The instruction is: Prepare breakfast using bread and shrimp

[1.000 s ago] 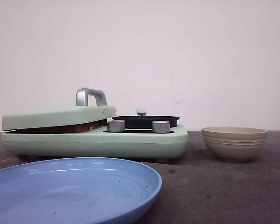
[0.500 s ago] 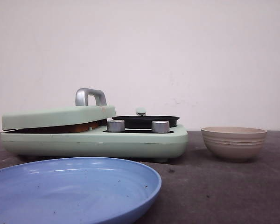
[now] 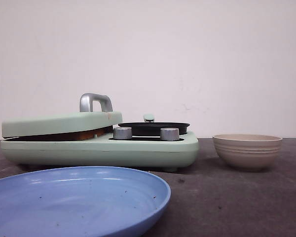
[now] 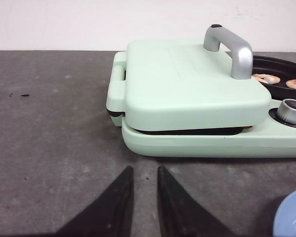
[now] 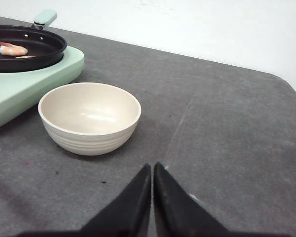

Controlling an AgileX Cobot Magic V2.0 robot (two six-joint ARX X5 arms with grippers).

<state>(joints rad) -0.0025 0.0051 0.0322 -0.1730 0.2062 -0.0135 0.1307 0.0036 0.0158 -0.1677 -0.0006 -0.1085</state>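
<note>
The mint-green breakfast maker has its sandwich lid lowered almost flat. A thin golden-brown edge of the bread shows in the gap under it; the rest of the bread is hidden. Several pink shrimp lie in the black pan and also show in the right wrist view. My left gripper is slightly open and empty, low over the table in front of the maker's lid end. My right gripper is shut and empty, just short of the beige bowl. Neither gripper shows in the front view.
An empty blue plate sits at the front left. The empty beige bowl stands right of the maker. The lid carries a silver handle. Two silver knobs sit in front of the pan. The dark table ends at a white wall.
</note>
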